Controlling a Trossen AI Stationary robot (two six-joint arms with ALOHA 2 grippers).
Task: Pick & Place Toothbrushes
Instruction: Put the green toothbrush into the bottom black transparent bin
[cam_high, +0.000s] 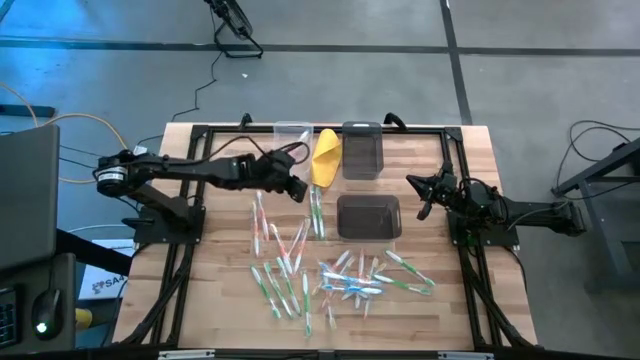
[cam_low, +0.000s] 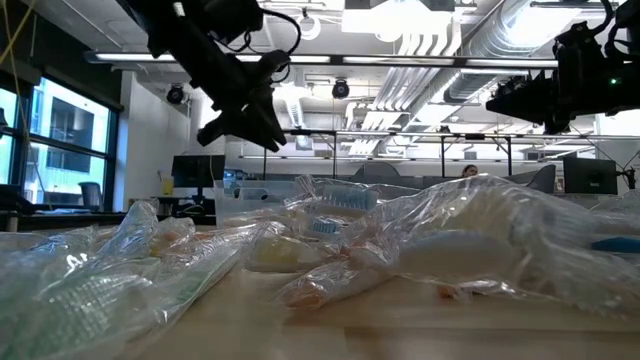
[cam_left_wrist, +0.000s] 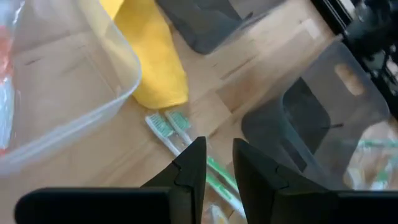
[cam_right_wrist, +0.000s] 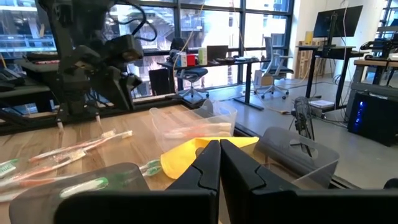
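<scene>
Several toothbrushes (cam_high: 300, 270), white with green, red or blue parts and in clear wrappers (cam_low: 330, 230), lie scattered flat on the wooden table. Two green ones (cam_left_wrist: 169, 129) lie side by side next to the yellow cloth (cam_left_wrist: 155, 62). My left gripper (cam_left_wrist: 219, 154) hovers above these two, slanting down, its fingers a narrow gap apart with nothing between them; in the high view my left gripper (cam_high: 298, 190) is at the table's middle. My right gripper (cam_right_wrist: 219, 149) is shut and empty, level above the right side of the table (cam_high: 420, 200).
A clear bin (cam_high: 292, 135) stands at the far edge with something red inside (cam_left_wrist: 5, 62). Beside it are the yellow cloth (cam_high: 327, 155) and a dark bin (cam_high: 362, 150). A second dark bin (cam_high: 368, 216) stands mid-table. A black frame (cam_high: 450, 150) borders the table.
</scene>
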